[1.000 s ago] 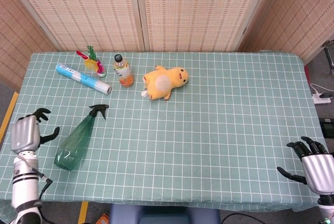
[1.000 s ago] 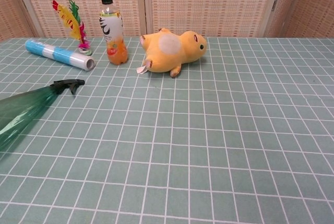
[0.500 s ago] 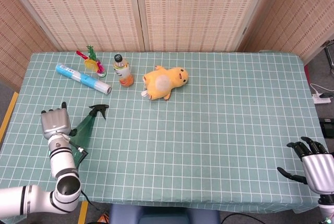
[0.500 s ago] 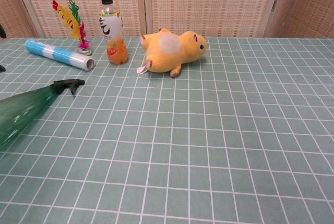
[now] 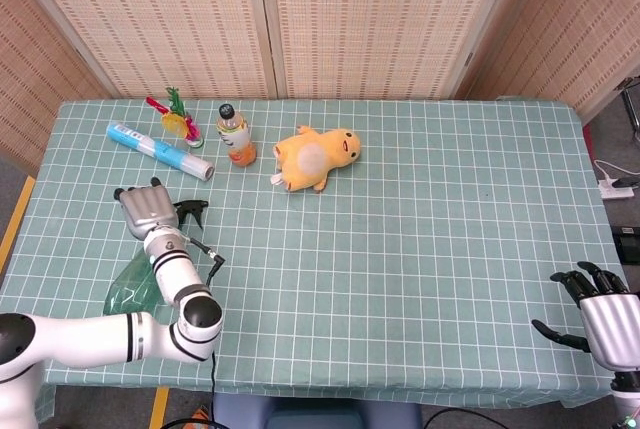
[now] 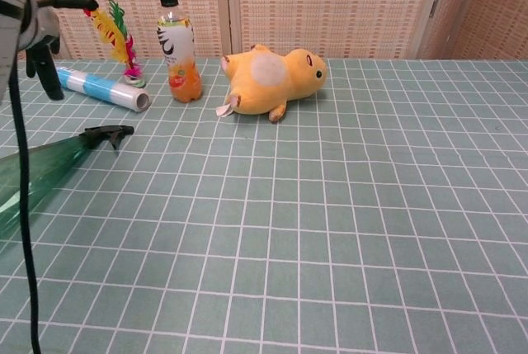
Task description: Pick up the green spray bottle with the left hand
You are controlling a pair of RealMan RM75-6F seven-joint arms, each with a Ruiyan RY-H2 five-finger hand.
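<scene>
The green spray bottle (image 5: 125,291) lies on its side near the table's front left, its black trigger head (image 5: 192,209) pointing away from me. In the chest view its body (image 6: 33,177) runs off the left edge. My left hand (image 5: 145,209) hovers just left of the trigger head with my forearm crossing over the bottle's body; it holds nothing. The chest view shows that hand (image 6: 25,16) raised above the table, fingers apart. My right hand (image 5: 600,317) hangs open off the table's front right corner.
A yellow plush toy (image 5: 315,156) lies mid-table at the back. Left of it stand a small drink bottle (image 5: 235,134), a feather shuttlecock (image 5: 175,119) and a blue-and-white roll (image 5: 160,150). A black cable (image 6: 21,205) hangs from my left arm.
My left arm has swung in from the table's left edge, and the hand now sits by the trigger head. The bottle and my right hand have not moved.
</scene>
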